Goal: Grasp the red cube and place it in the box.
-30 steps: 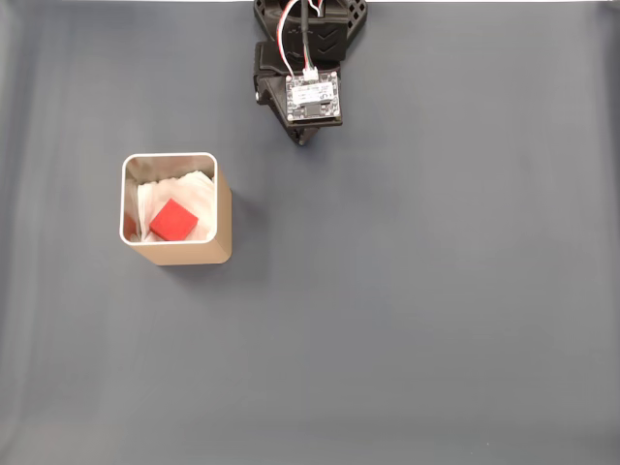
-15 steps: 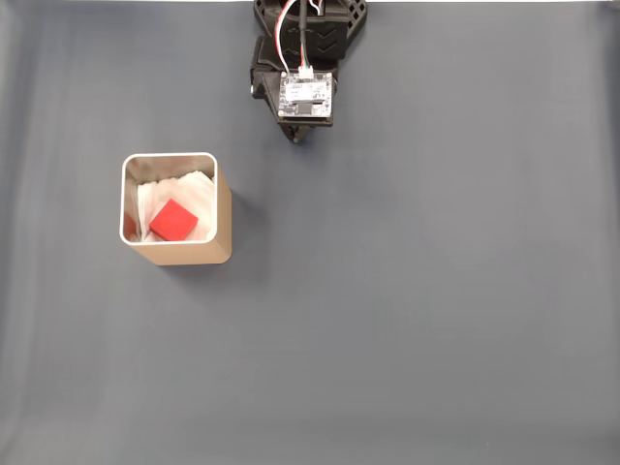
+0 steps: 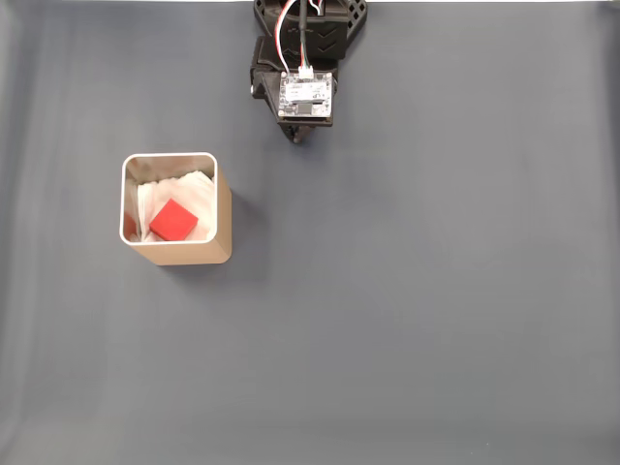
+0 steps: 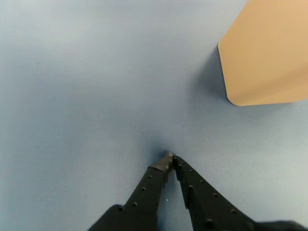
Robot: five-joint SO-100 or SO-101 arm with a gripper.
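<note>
The arm has tucked back to the top edge, gripper point(image 4: 171, 159) fingers together and empty. The red cube point(image 3: 174, 221) sits inside the box point(image 3: 194, 254), left-centre; only a stray sweep could topple it.

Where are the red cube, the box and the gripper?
red cube point(image 3: 174, 220), fixed view, top face.
box point(image 3: 224, 208), fixed view, right tan wall.
gripper point(image 4: 171, 161), wrist view, between the closed fingertips.

There is one red cube point(image 3: 174, 221), and it lies inside the one box point(image 3: 178, 254), well apart from the fingers point(image 4: 156, 175). One arm is present, carrying one gripper point(image 4: 170, 160) with two fingers that meet at their tips. One table point(image 3: 436, 291) lies under everything.
</note>
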